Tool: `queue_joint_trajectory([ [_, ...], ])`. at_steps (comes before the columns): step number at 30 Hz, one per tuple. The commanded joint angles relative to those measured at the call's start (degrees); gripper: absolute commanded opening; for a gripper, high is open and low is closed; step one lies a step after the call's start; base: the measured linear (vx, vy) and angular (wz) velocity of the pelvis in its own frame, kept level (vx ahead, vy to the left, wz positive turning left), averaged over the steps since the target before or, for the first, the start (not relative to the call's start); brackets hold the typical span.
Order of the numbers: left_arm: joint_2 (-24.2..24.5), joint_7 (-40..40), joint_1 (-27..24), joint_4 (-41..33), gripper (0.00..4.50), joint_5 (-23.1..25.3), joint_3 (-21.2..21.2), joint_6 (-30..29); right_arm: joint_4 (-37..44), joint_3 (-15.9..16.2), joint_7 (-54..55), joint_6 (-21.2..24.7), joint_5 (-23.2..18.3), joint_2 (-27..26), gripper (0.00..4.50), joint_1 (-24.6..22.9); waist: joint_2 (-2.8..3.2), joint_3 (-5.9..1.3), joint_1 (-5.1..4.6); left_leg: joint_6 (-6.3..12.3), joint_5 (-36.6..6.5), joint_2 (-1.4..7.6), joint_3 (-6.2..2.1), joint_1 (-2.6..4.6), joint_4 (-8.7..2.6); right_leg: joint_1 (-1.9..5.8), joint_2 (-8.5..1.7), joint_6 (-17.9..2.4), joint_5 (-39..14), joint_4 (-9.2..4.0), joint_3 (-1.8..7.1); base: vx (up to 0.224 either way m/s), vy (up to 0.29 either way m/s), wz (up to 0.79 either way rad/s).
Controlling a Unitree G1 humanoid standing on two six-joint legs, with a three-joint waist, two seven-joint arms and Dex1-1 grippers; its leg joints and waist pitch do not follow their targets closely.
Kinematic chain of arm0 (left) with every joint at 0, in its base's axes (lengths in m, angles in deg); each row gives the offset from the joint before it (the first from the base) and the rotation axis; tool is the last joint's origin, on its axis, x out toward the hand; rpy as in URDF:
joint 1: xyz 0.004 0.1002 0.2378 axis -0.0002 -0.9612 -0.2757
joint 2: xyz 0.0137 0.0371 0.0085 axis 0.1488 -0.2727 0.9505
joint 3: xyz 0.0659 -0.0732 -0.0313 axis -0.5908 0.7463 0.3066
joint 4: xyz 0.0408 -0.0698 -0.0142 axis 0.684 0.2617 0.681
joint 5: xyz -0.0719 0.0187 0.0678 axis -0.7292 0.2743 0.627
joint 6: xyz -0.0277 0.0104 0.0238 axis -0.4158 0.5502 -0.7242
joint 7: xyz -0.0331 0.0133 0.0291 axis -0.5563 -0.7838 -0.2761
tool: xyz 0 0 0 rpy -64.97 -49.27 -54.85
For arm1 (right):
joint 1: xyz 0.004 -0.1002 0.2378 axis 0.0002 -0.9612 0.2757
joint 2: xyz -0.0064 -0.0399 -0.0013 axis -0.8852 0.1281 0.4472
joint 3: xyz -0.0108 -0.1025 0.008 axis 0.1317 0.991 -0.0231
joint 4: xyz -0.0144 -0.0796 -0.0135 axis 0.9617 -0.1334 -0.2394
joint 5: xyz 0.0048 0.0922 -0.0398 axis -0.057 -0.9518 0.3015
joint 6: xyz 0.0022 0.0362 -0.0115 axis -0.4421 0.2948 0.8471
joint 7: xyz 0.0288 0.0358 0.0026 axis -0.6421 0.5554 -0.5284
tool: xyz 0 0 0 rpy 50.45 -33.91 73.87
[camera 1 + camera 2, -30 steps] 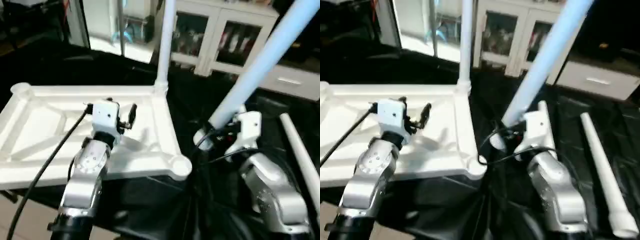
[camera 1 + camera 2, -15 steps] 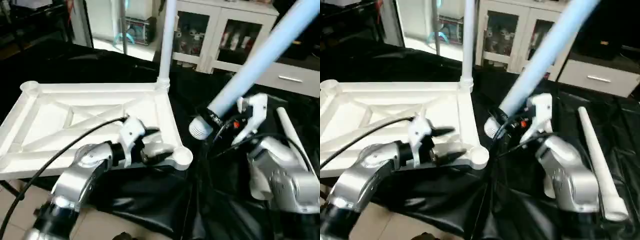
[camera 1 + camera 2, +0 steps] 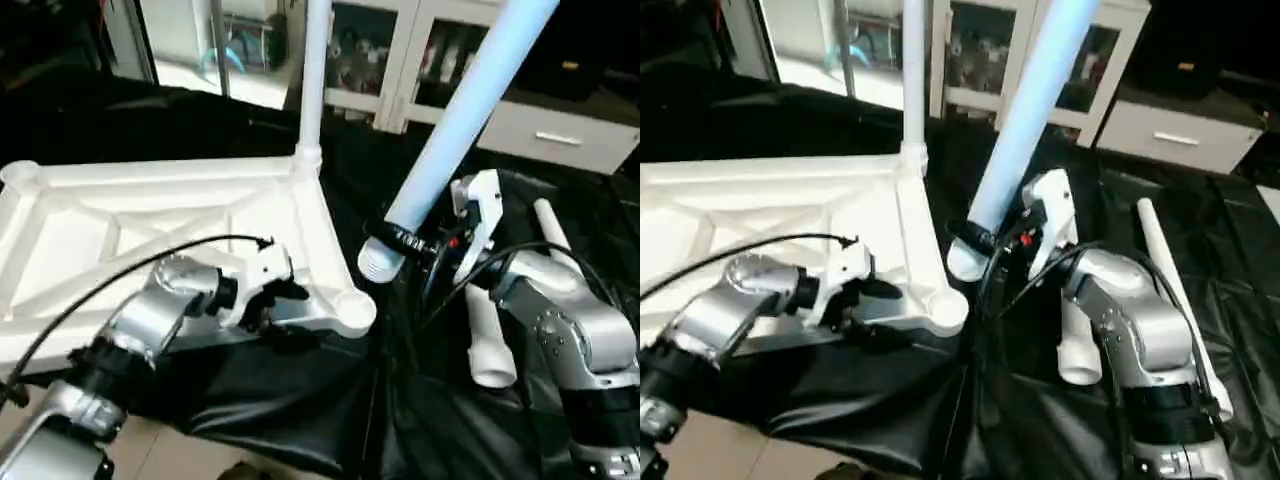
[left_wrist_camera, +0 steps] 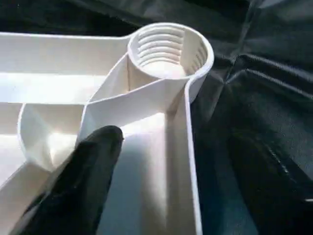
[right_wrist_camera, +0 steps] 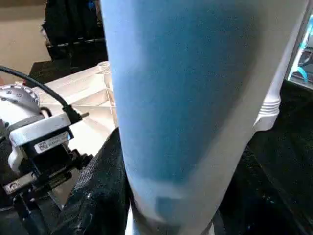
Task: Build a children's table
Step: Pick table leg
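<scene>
While gripped, leg (image 3: pixel 470 100) above right pincer (image 3: pixel 440 250)

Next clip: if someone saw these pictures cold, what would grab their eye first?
Probably the long white leg slanting up across the middle, gripped near its threaded end by the right gripper. Next, the upturned white tabletop on the black-draped table, one leg already standing in its far corner. The left gripper sits open at the rim beside the empty near socket.

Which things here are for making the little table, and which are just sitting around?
For the table:
- white plastic rectangular tabletop, underside up
- white leg standing in its far corner
- long white leg held by the right end effector
- two white legs lying on the black cloth

Just around:
- white glass-door cabinet
</scene>
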Motion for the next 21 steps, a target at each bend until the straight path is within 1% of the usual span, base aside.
queue_joint_trajectory([
  [1,0.9,-0.3,0.5,0.8,3.58,1.4,-0.4,-0.4,0.5,0.6,-0.5,-0.1,-0.3,0.6,1.86,0.1,0.14,-4.12,0.20,1.65,-8.4,5.80,-2.03,2.27,-4.57,1.58,-5.86,-16.3,4.3,-3.67,2.51,0.000,0.000,0.00],
  [2,1.1,-0.4,0.4,0.7,3.47,1.7,-0.3,-0.3,0.5,0.7,-0.5,-0.1,-0.2,0.5,1.86,0.0,-0.01,-4.05,0.17,1.26,-9.2,5.85,-2.02,2.34,-4.68,1.53,-5.79,-16.1,2.8,-3.78,2.52,0.000,0.000,0.00],
  [3,1.1,-0.6,0.2,0.1,3.37,1.7,0.0,-1.0,0.7,1.0,-0.4,-0.2,-0.1,0.4,1.86,-0.3,0.14,-3.85,0.25,-0.31,-11.8,5.96,-1.94,2.55,-4.95,1.30,-5.75,-15.6,-1.4,-4.08,2.58,0.000,0.000,0.00],
  [4,1.1,-0.6,0.2,0.1,3.28,1.7,0.0,-1.0,0.7,1.0,-0.4,-0.2,-0.1,0.4,1.86,-0.3,0.04,-3.79,0.24,-0.81,-12.5,5.99,-1.90,2.56,-5.02,1.27,-5.76,-15.4,-2.5,-4.17,2.61,0.000,0.000,0.00],
  [5,1.1,-0.6,0.2,0.1,3.25,1.7,0.0,-1.0,0.7,1.0,-0.4,-0.2,-0.1,0.4,1.86,-0.3,0.10,-3.70,0.38,-1.85,-13.8,6.05,-1.84,2.69,-5.14,1.10,-5.77,-14.7,-4.8,-4.33,2.63,0.000,0.000,0.00],
  [6,0.9,-0.5,0.1,-0.1,3.20,1.6,0.2,-1.4,0.8,1.0,-0.4,-0.2,-0.1,0.3,1.86,-0.4,0.07,-3.71,0.38,-2.66,-14.6,6.08,-1.73,2.77,-5.22,1.00,-5.79,-14.3,-5.9,-4.39,2.69,0.000,0.000,0.00],
  [7,0.9,-0.5,0.1,-0.2,3.10,1.7,0.1,-1.4,0.8,1.0,-0.4,-0.2,0.0,0.3,1.86,-0.4,0.07,-3.78,0.49,-3.08,-14.4,6.11,-1.59,2.83,-5.22,0.90,-5.77,-13.9,-5.8,-4.37,2.69,0.000,0.000,0.00],
  [8,1.1,-0.8,-0.3,-1.4,2.98,2.0,0.0,-2.5,0.9,1.1,-0.3,-0.1,0.1,0.1,1.86,-0.6,0.13,-3.81,0.54,-3.24,-14.3,6.14,-1.46,2.94,-5.21,0.78,-5.74,-13.8,-5.4,-4.30,2.68,0.000,0.000,0.00],
  [10,2.2,-2.9,-1.7,-5.9,2.90,3.1,0.0,-6.0,1.0,1.1,0.0,-0.1,0.2,-0.5,1.86,-0.8,0.05,-3.90,0.55,-3.38,-13.3,6.30,-1.35,2.82,-5.25,0.85,-5.75,-13.7,-3.6,-4.01,2.66,0.000,0.000,0.00],
  [11,2.4,-3.1,-1.9,-6.7,2.84,3.0,0.1,-6.4,1.0,1.1,0.1,0.0,0.2,-0.7,1.86,-0.8,0.00,-3.92,0.55,-2.93,-12.3,6.24,-1.32,2.72,-5.22,0.81,-5.64,-13.6,-2.3,-3.88,2.62,0.000,0.000,0.00],
  [13,2.4,-3.5,-2.1,-7.0,2.77,3.1,0.3,-6.5,1.0,1.0,0.1,0.0,0.1,-0.8,1.86,-0.7,-0.16,-3.95,0.65,-2.27,-11.2,6.05,-1.08,2.72,-5.00,0.83,-5.65,-13.7,-1.4,-3.99,2.69,0.000,0.000,0.00],
  [14,2.5,-3.9,-2.2,-7.1,2.54,3.6,0.1,-6.3,0.8,1.1,0.0,-0.1,0.0,-0.9,1.86,-0.5,-0.27,-3.94,0.80,-1.90,-10.7,6.04,-1.10,2.61,-4.95,0.89,-5.71,-13.7,-1.3,-3.98,2.71,0.000,0.000,0.00],
  [15,2.7,-4.1,-2.4,-7.1,2.47,4.1,-0.1,-5.9,0.6,1.2,0.0,-0.2,0.0,-1.1,1.86,-0.5,-0.44,-3.91,0.81,-1.67,-10.6,6.02,-1.09,2.54,-4.97,0.89,-5.69,-13.6,-1.6,-4.04,2.70,0.000,0.000,0.00],
  [16,2.5,-4.4,-2.9,-7.1,2.42,4.8,-0.5,-4.9,0.3,1.5,0.0,-0.3,0.0,-1.3,1.86,-0.3,-0.40,-3.89,0.84,-1.64,-10.7,6.05,-1.12,2.57,-4.99,0.89,-5.71,-13.5,-1.9,-4.11,2.70,0.000,0.000,0.00],
  [18,2.5,-4.4,-2.9,-7.1,2.34,4.9,-0.5,-4.9,0.3,1.6,0.1,-0.3,0.0,-1.3,1.86,-0.3,-0.39,-3.84,0.83,-2.09,-11.6,6.10,-1.14,2.68,-5.07,0.77,-5.69,-13.2,-3.5,-4.22,2.70,0.000,0.000,0.00],
  [21,2.5,-4.8,-3.6,-7.6,2.05,6.1,-1.5,-4.9,-0.2,2.0,0.1,-0.5,0.1,-1.8,1.86,-0.2,-0.51,-3.82,0.82,-2.52,-12.3,6.16,-1.18,2.72,-5.19,0.70,-5.66,-13.0,-3.9,-4.24,2.70,0.000,0.000,0.00],
])
